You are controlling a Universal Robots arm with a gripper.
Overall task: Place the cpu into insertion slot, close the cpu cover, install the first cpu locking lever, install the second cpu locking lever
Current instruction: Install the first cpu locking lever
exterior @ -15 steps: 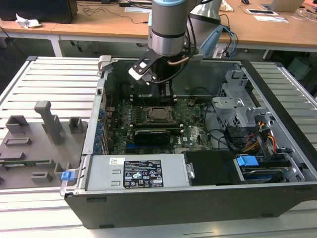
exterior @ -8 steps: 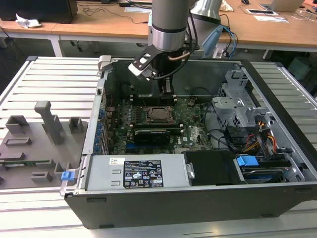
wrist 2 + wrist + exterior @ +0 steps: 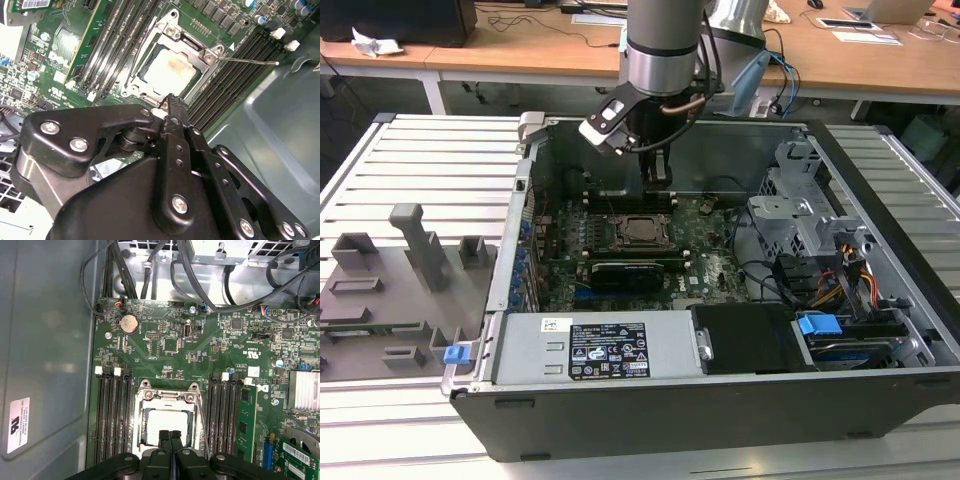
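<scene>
The exterior view stands well back and high, looking down at a slant into the open computer case, with my arm at its far side. Both wrist views sit close over the motherboard, looking past my hand. All three share the insertion slot.

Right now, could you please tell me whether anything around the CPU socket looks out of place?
One thin locking lever juts from the corner of the cpu cover across the memory slots instead of lying along the frame, so it looks unlatched. The cpu sits flat in its window; the shut gripper hangs by the cover's edge.
</scene>
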